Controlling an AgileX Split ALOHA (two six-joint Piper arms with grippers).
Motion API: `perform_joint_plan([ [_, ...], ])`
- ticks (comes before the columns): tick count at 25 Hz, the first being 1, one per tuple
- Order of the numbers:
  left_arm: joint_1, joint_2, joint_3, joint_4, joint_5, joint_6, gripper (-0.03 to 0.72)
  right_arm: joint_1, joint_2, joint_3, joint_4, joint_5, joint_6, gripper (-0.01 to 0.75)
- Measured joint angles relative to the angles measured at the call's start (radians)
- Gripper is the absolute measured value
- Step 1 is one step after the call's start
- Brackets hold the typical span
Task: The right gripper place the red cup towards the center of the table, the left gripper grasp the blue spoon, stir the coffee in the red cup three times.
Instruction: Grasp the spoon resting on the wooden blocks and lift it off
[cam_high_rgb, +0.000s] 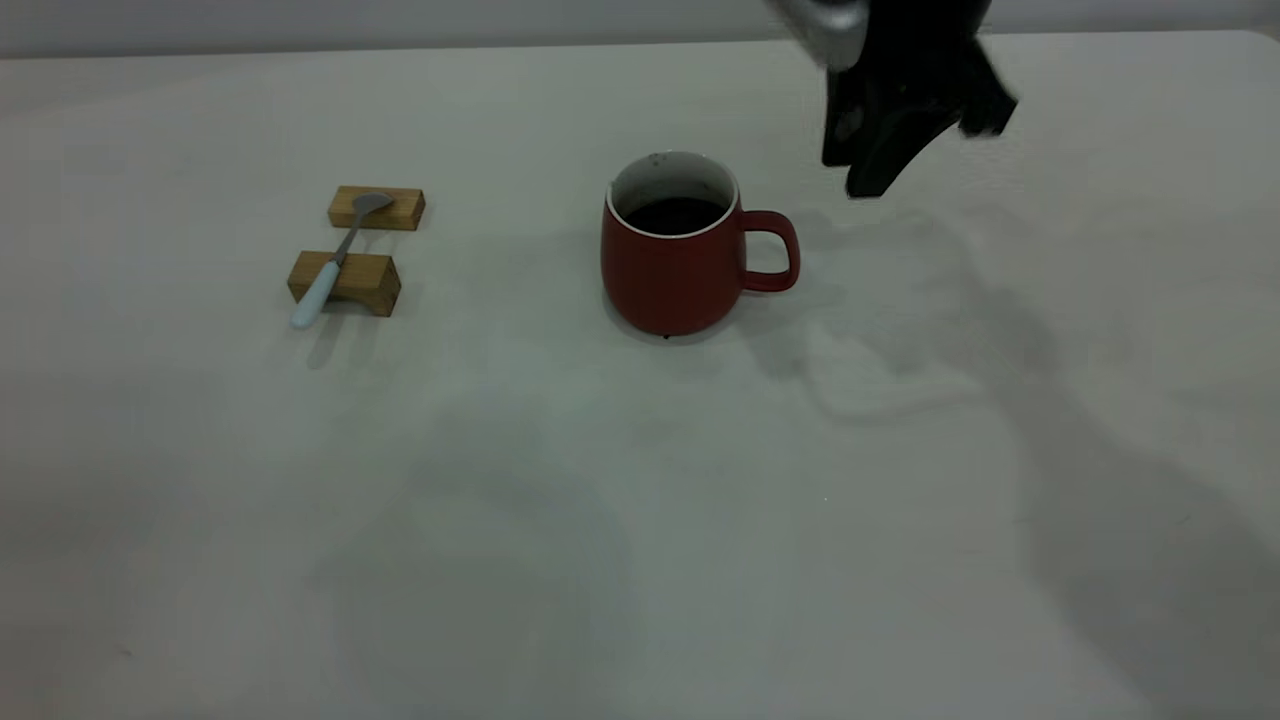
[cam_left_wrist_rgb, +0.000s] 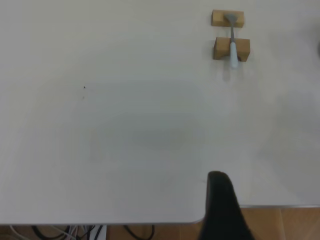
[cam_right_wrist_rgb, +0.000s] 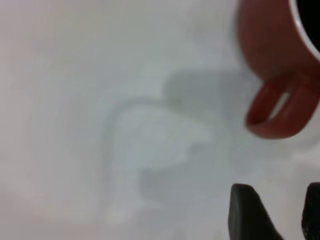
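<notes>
The right gripper (cam_high_rgb: 905, 160) hangs above the table (cam_high_rgb: 640, 520) behind and to the right of the red cup (cam_high_rgb: 675, 265), its upper part cut off by the frame edge; its own wrist view shows two fingers apart with nothing between them, released; the cup stands near mid-table, coffee (cam_high_rgb: 675, 214) inside, handle toward that gripper; the blue spoon (cam_high_rgb: 335, 260) lies across two wooden blocks (cam_high_rgb: 345, 282) at left. Only one dark finger of the left gripper (cam_left_wrist_rgb: 222, 210) shows, over the table edge, so I cannot tell how its jaws stand.
</notes>
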Motion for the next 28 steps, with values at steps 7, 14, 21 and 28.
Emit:
perform_joint_plan([
  [7, 0.000, 0.000, 0.000, 0.000, 0.000, 0.000, 0.544, -0.051, -0.227, 0.000, 0.012, 0.222, 0.421, 0.305],
  [14, 0.000, 0.000, 0.000, 0.000, 0.000, 0.001, 0.544, -0.069, -0.415, 0.000, 0.301, 0.237, 0.841, 0.304],
  [21, 0.000, 0.000, 0.000, 0.000, 0.000, 0.001, 0.544, -0.069, -0.786, 0.001, 0.296, 0.257, 1.056, 0.304],
  [28, 0.000, 0.000, 0.000, 0.000, 0.000, 0.001, 0.544, -0.069, -1.138, 0.059, -0.195, 0.267, 1.587, 0.304],
])
